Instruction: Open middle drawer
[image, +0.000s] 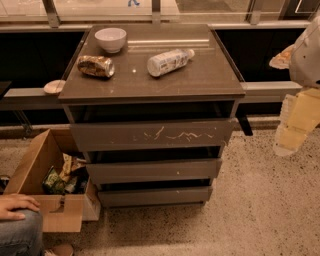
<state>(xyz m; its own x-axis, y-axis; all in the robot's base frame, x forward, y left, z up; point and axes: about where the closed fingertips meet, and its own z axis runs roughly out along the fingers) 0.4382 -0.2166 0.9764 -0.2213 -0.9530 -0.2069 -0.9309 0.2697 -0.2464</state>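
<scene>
Far left, low: a hand (17, 206) on a denim knee (20, 237). Just beside, an open box (30, 165) on the floor (260, 210), with packets (60, 179) inside. Higher, on the ledge (22, 92) left of the cabinet (210, 80), a small round dish (54, 86).

On the cabinet: at left a crumpled can (96, 66) on its side, behind it a white bowl (110, 39), upright. Near the middle, a bottle (169, 61) lying tilted, cap toward the right.

Beneath, three grey-brown fronts stacked. Uppermost, a tall top drawer (115, 136) with white scratches. Under that, the middle drawer (150, 171): wide, shallow, flat front, tiny white speck right of centre, dark gaps above and below. Whether pulled out at all: cannot tell. Lowest, a slightly narrower bottom drawer (155, 196).

Far right, well apart from the cabinet, the gripper (295, 125), pale and yellowish, hanging under the arm (306, 55) higher than the cabinet top. Spread, and holding nothing.
</scene>
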